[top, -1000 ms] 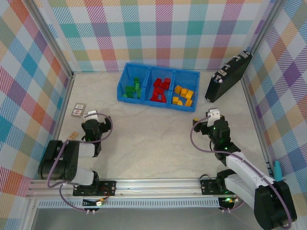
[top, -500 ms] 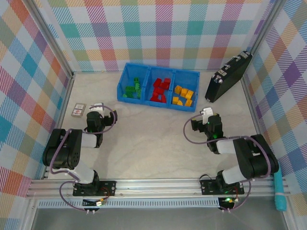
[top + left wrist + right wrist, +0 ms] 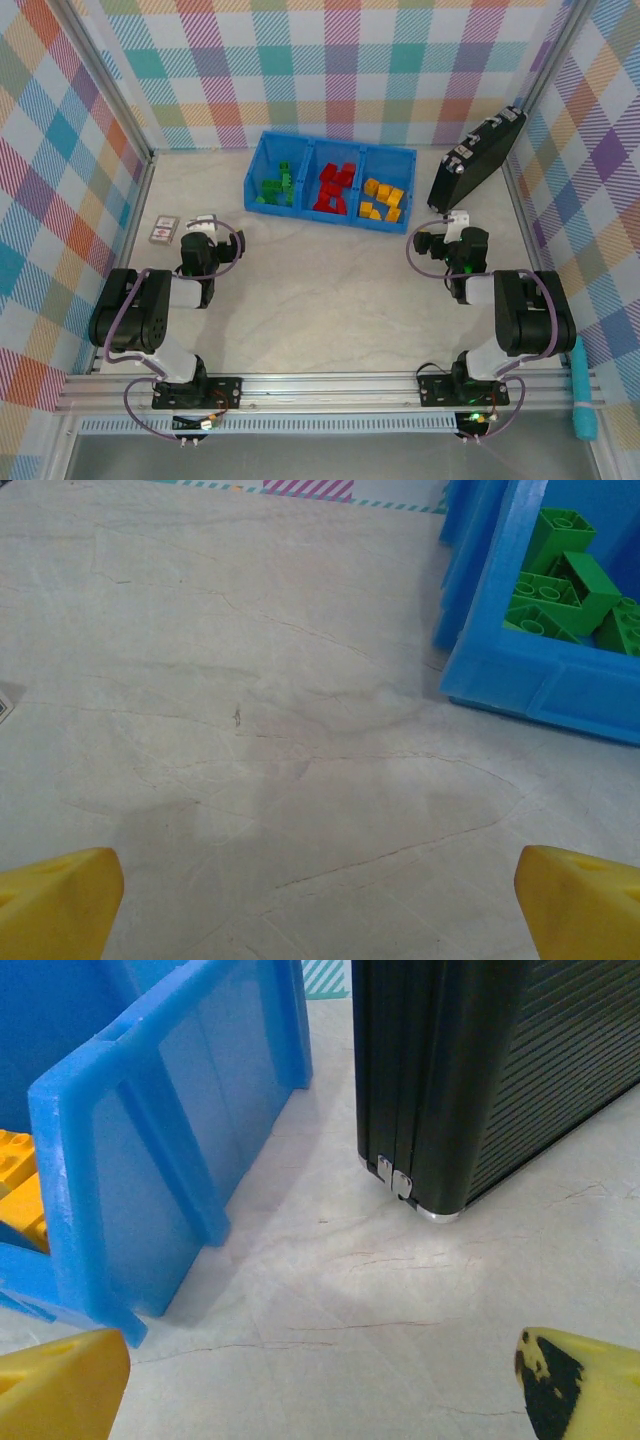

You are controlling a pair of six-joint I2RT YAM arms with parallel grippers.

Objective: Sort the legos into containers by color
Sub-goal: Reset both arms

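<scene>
A: Where are the small plastic studded bricks (image 3: 560, 575)?
B: In the long blue plastic bin (image 3: 325, 219), far side: green bricks (image 3: 276, 186) left, red bricks (image 3: 335, 188) middle, yellow-orange bricks (image 3: 382, 200) right.
A: Why are the left gripper (image 3: 320, 905) and right gripper (image 3: 320, 1385) spread wide, holding nothing?
B: Probably the sorting is done, though tiny leftovers would be hard to spot.

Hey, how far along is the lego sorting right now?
Done: green bricks lie in the left compartment of the blue bin, red bricks in the middle, yellow-orange bricks in the right. In hand: nothing; the left gripper and right gripper are open and empty above the table. Left: probably nothing, since every brick I can see sits in the bin.
</scene>
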